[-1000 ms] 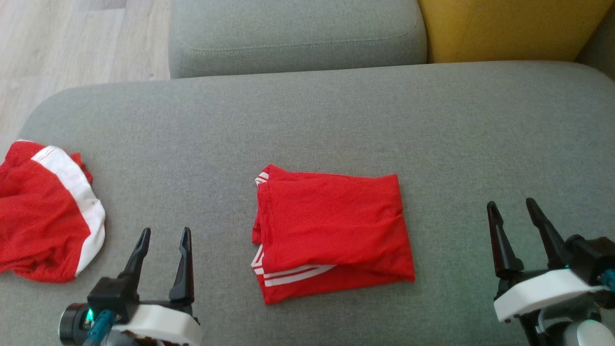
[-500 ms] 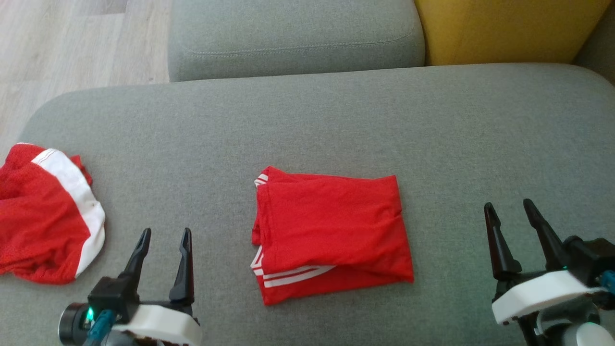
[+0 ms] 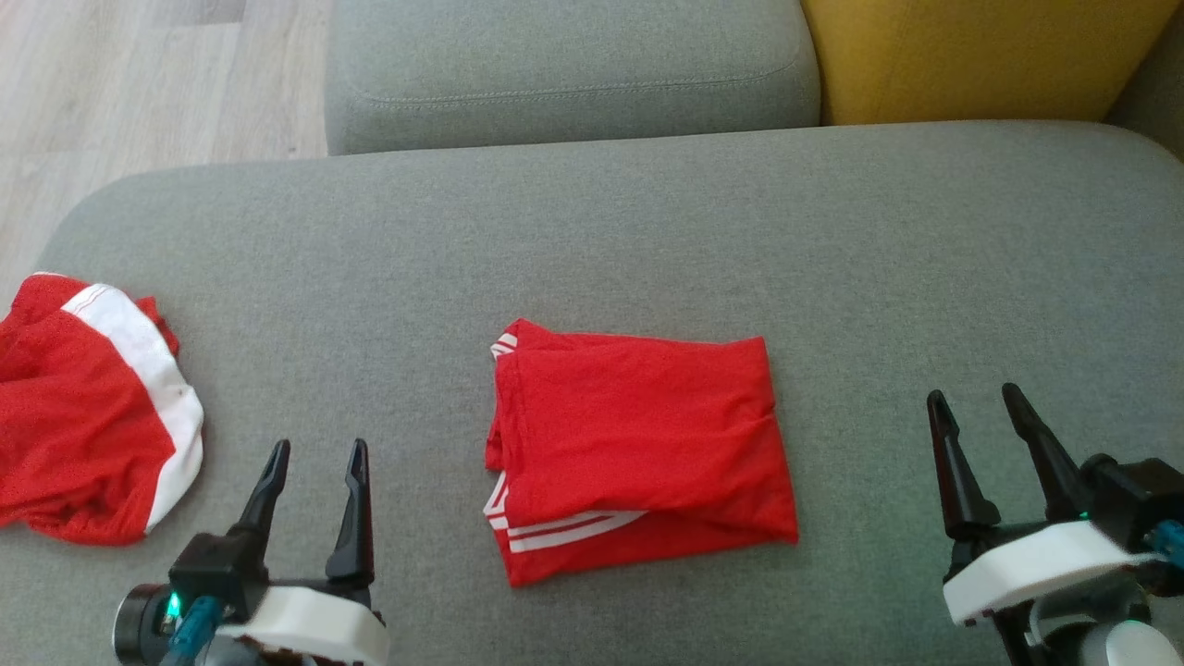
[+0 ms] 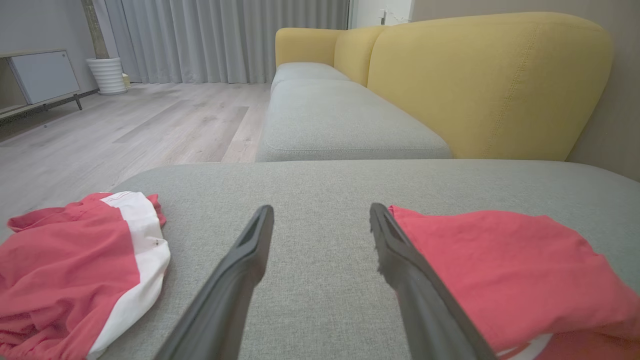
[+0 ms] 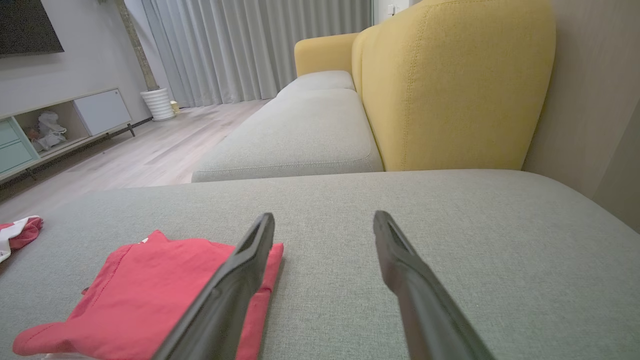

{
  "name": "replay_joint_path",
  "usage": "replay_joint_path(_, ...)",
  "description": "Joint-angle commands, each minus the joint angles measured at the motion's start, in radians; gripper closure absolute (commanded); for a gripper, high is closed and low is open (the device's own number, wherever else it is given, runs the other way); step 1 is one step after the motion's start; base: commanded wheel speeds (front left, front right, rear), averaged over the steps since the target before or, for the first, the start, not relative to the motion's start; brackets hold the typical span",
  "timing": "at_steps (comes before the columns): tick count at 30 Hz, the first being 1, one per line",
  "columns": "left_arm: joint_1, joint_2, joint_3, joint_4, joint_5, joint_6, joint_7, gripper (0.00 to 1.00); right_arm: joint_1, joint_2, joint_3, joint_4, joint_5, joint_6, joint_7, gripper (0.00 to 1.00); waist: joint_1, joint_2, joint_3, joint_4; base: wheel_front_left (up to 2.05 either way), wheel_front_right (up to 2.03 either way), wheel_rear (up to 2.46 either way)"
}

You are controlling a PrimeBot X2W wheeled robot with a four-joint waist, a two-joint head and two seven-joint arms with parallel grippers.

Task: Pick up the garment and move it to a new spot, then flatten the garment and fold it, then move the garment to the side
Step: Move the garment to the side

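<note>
- From above, the head view shows the folded red garment (image 3: 638, 449) lying flat near the middle of the grey sofa seat (image 3: 647, 213). It is a rough rectangle with white stripes peeking out along its left and lower-left edges.
- The same view shows the spacing: the left claw (image 3: 319, 446) is at the lower left and the right claw (image 3: 973, 393) at the lower right. The garment lies between them and touches neither.
- A second, crumpled red-and-white garment (image 3: 88, 416) lies at the seat's left end, well apart from the folded one.
- The left wrist view looks low across the seat, with bare grey fabric between the fingers. The folded garment is just past the finger on that view's right, the crumpled one off to its left.
- Beyond the seat it takes in the wood floor (image 4: 125, 125), grey curtains (image 4: 225, 40) and a white ribbed pot (image 4: 107, 75).
- The right wrist view brings in the yellow backrest (image 5: 450, 85) and a low cabinet (image 5: 60, 125) along the wall. The folded garment's near edge runs behind the finger on that view's left.
- Both claws stand spread wide and hold nothing.
</note>
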Motion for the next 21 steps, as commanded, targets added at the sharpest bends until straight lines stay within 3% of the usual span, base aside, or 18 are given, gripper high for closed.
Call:
replay_joint_path(1, -0.037, 0.017, 0.029, -0.042, -0.006, 0.009, -0.003, 0.0, -0.032, -0.006, 0.021, -0.033, 0.005, 0.007, -0.003, 0.0, 0.0, -0.0001, 0.001, 0.001, 0.0, 0.0, 0.0)
replay_joint_path(11, -0.106, 0.013, 0.02, -0.044, -0.005, -0.006, -0.01, 0.0, -0.11, -0.012, 0.048, 0.057, 0.036, 0.007, -0.001, 0.0, 0.0, -0.0001, 0.072, 0.04, 0.0, 0.0, 0.0)
replay_joint_path(21, -0.201, -0.021, 0.009, -0.016, 0.0, -0.031, -0.028, 0.0, -0.289, 0.001, 0.168, 0.361, 0.096, 0.007, 0.029, 0.0, 0.0, -0.0001, 0.175, 0.112, 0.0, 0.0, 0.0)
